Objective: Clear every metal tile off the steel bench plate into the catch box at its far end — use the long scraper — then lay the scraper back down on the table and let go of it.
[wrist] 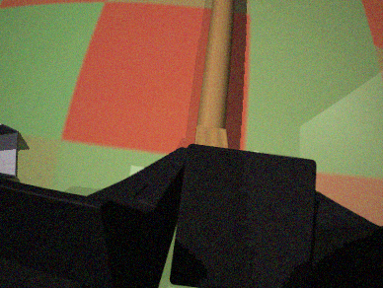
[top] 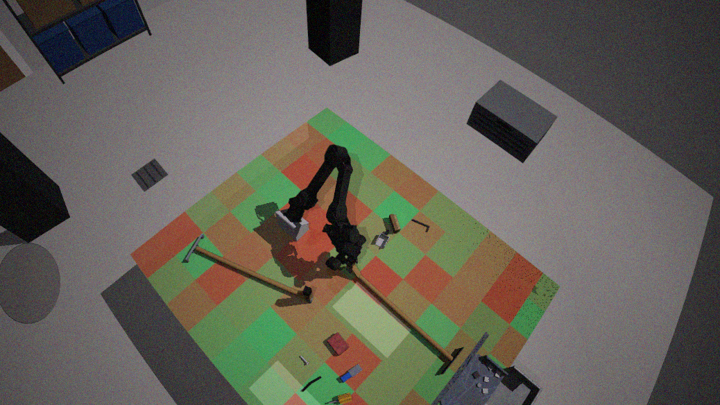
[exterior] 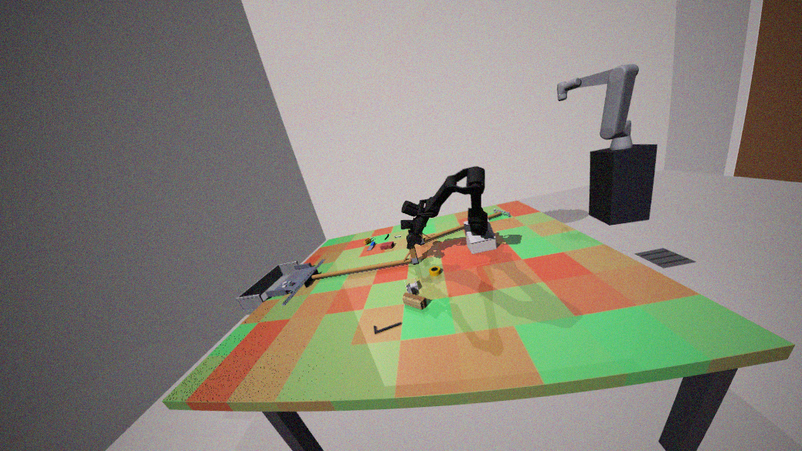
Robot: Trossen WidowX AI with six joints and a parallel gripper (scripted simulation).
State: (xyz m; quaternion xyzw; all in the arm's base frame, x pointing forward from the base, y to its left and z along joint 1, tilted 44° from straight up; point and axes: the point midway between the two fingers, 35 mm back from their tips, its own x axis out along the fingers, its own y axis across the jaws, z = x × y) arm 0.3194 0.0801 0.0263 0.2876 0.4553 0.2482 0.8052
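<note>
My gripper (top: 349,263) (exterior: 413,256) (wrist: 219,161) is low over the middle of the table and shut on the near end of the long scraper (top: 402,317) (exterior: 358,269) (wrist: 216,71). Its wooden handle runs straight away from me to a dark blade (top: 449,363) at the near edge of the steel bench plate (top: 460,385) (exterior: 291,279). Several small light metal tiles (top: 485,377) lie at the plate's far part. Whether they rest on the plate or in the catch box (top: 521,390) (exterior: 255,289) I cannot tell.
A second long-handled tool (top: 246,269) (exterior: 453,228) lies across the table's left. A red block (top: 337,343), a blue block (top: 350,372), a wooden block (top: 394,221) (exterior: 415,301), a black hex key (top: 420,222) (exterior: 386,327) and a yellow ring (exterior: 434,270) lie about.
</note>
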